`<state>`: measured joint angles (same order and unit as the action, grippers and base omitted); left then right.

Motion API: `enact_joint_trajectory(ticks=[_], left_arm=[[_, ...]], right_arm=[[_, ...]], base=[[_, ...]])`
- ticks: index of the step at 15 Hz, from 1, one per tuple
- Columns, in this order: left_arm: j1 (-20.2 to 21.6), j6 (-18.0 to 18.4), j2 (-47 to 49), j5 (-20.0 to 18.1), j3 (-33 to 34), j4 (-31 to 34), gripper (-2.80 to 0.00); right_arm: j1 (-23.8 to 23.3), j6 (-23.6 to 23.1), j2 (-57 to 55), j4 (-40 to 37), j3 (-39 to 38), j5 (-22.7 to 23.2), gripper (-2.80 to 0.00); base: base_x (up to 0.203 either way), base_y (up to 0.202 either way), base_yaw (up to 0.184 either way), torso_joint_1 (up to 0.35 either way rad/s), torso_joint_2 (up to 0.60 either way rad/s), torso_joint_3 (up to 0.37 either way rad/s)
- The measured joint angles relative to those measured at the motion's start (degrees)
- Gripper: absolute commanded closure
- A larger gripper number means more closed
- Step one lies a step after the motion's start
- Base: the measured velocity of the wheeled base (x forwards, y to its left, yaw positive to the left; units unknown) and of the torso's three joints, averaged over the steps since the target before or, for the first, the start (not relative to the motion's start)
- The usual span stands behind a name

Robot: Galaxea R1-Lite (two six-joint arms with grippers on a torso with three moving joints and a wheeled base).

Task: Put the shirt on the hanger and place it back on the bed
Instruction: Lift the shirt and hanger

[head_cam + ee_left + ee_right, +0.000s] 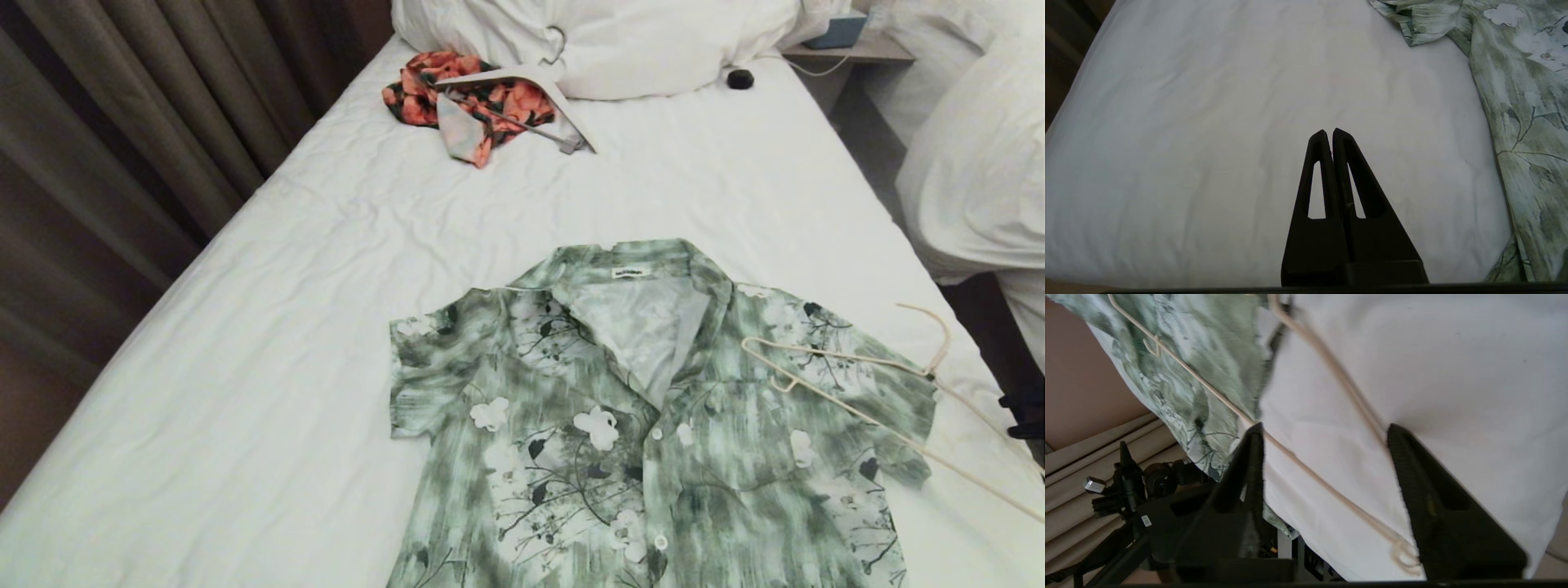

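The green-and-white floral shirt [588, 425] lies flat and face up on the white bed [326, 286], collar toward the pillows. The thin cream hanger [841, 357] lies across the shirt's right sleeve and onto the sheet, its hook toward the bed's right edge. My right gripper [1325, 428] is open at that edge. The hanger's [1306, 467] long bar runs between its fingers and one looped corner lies by a finger's base; nothing is clamped. The shirt [1208, 355] lies beyond. My left gripper [1331, 130] is shut and empty above bare sheet [1208, 143], beside the shirt's [1527, 122] left side.
An orange-red floral garment [424, 98] with a broad white hanger [522, 77] lies near the pillows [653, 49]. A small black object [740, 78] sits on the sheet. Curtains [122, 122] stand left, and another white bed [980, 163] lies right. My own black arm and body are beside the bed.
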<state>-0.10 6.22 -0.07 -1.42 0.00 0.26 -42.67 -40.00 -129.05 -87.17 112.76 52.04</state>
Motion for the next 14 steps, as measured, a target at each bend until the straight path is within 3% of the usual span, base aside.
enact_joint_trajectory(ticks=[6,14], left_arm=[[0.0,0.0,0.0,0.0,0.0,0.0,0.00],[0.0,0.0,0.0,0.0,0.0,0.0,0.00]], right_arm=[[0.7,-2.7,-1.0,0.0,0.0,6.6,-2.80],[4.8,-4.1,-3.4,0.0,-2.0,11.7,-2.80]], base=[[0.000,0.000,0.000,0.000,0.00,0.000],[0.000,0.000,0.000,0.000,0.00,0.000]])
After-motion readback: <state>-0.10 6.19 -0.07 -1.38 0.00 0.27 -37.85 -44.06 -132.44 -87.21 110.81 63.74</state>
